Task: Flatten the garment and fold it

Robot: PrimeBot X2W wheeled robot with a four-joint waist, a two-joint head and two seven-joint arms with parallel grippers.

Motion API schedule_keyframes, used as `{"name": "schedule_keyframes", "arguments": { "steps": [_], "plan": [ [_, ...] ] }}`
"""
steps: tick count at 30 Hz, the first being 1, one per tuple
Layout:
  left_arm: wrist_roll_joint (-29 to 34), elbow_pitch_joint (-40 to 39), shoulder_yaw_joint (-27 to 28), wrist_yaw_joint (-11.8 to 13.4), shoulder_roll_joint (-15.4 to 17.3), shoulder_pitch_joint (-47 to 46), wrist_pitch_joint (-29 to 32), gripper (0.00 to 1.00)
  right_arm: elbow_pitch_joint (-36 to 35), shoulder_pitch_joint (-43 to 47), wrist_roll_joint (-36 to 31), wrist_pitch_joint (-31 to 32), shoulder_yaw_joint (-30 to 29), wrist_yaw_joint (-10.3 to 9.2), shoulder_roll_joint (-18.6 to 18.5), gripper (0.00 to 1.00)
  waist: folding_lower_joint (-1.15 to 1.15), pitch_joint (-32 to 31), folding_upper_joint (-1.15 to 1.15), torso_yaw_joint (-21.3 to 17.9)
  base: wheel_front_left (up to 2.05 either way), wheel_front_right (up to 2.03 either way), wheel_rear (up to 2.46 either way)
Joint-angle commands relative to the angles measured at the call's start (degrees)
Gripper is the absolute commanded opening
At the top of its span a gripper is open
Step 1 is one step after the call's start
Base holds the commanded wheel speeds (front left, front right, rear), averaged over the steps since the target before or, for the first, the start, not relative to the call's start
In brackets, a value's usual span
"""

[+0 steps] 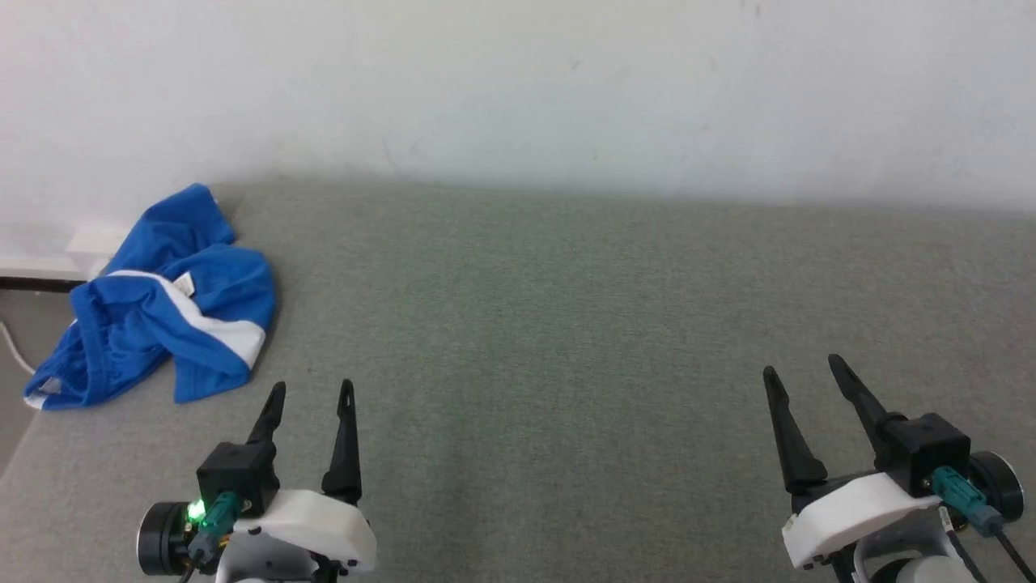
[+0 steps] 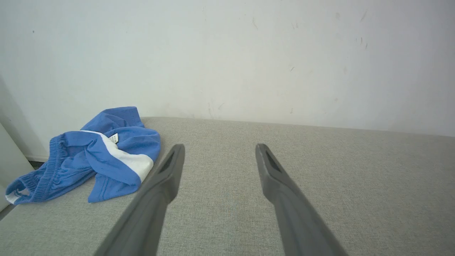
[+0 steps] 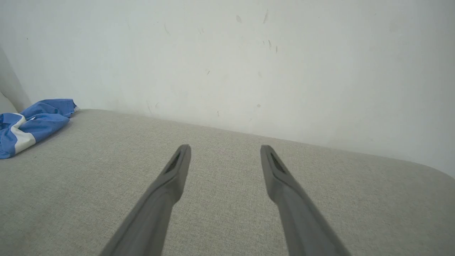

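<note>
Left gripper [image 1: 313, 385] and right gripper [image 1: 800, 364] are held empty, fingers spread apart, ready for a first grasp. Crumpled bright blue jersey shorts with a white stripe [image 1: 162, 308] are located just ahead-left of the left gripper and well apart from the right gripper, on the grey woven surface [image 1: 566, 324].

Both arms are held low and forward, side by side and well apart. The left gripper [image 1: 312, 385], two long, dark, tapered fingers [image 1: 346, 437] rising from a white moulded wrist shell [image 1: 316, 526], has its jaws spread wide, tips level and pointing ahead. A small green light [image 1: 196, 510] glows beside the black camera block [image 1: 235, 474] at that wrist. The right gripper [image 1: 800, 364], on a matching white shell [image 1: 850, 506], has its jaws equally parted. Its fingers lean slightly leftward, with a teal cable plug [image 1: 959, 490] at its side.
</note>
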Motion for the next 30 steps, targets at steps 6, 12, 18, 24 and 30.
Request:
{"name": "schedule_keyframes", "arguments": {
  "steps": [6, 12, 18, 24, 30],
  "plan": [
    [-1.46, 0.54, -0.10, 0.51, -0.14, 0.84, -1.46, 1.00, 0.35, 0.61, -0.03, -1.38, 1.12, -0.05, 0.13, 1.00, 0.00, -0.26, 0.00, 3.38, 0.00, 0.00, 0.00],
    [-1.92, 0.68, -0.08, 0.52, -0.16, 0.98, -2.06, 1.00, 0.93, 0.70, -0.02, -1.97, 1.58, -0.06, 0.14, 1.00, 0.00, -0.33, 0.00, 5.40, 0.00, 0.00, 0.00],
    [-2.37, 0.97, -0.03, 0.44, -0.17, 1.12, -2.78, 1.00, 1.60, 0.69, 0.33, -2.69, 2.08, -0.06, 0.16, 1.00, 0.00, -0.39, 0.00, 7.92, 0.00, 0.00, 0.00],
    [-2.84, 1.27, -0.18, 0.41, -0.19, 1.18, -3.50, 1.00, 2.15, 0.76, 0.81, -3.41, 2.57, -0.07, 0.17, 1.00, 0.00, -0.44, 0.00, 10.77, 0.00, 0.00, 0.00],
    [-3.30, 1.54, -0.36, 0.42, -0.20, 1.51, -4.22, 1.00, 2.52, 0.87, 1.34, -4.13, 3.27, -0.07, 0.18, 1.00, 0.00, -0.52, 0.00, 13.65, 0.00, 0.00, 0.00]
  ]
}}
